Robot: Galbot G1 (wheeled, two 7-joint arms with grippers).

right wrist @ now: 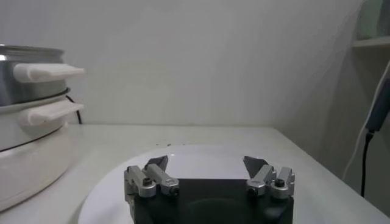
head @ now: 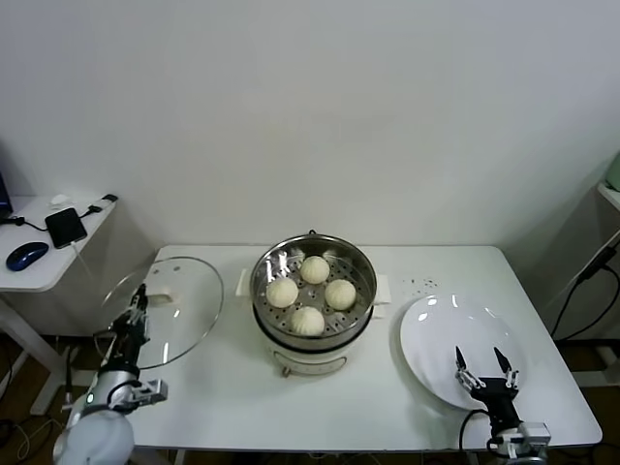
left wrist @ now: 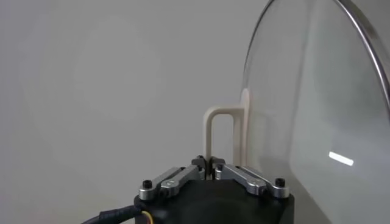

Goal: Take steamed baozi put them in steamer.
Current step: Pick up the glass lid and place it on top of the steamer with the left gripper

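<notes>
The steamer [head: 263, 287] stands in the middle of the table, and several cream-white baozi [head: 315, 269] lie on its perforated tray. At the table's left edge, my left gripper [head: 141, 294] is shut on the white handle [left wrist: 218, 128] of the glass lid [head: 189, 310], which it holds tilted. The gripper [left wrist: 209, 163] pinches the lower end of that handle, with the glass [left wrist: 317, 115] rising beside it. My right gripper [head: 487, 361] hangs open over the white plate [head: 431, 325] at the right, nothing between its fingers. The right wrist view shows this gripper [right wrist: 206, 162] above the plate [right wrist: 106, 182], with the steamer [right wrist: 24, 91] off to one side.
A low side table [head: 39, 266] at the far left carries a phone [head: 66, 227] and a blue mouse [head: 26, 255]. Dark specks [head: 422, 284] lie on the table behind the plate. A cable [head: 591, 281] and a shelf stand at the right.
</notes>
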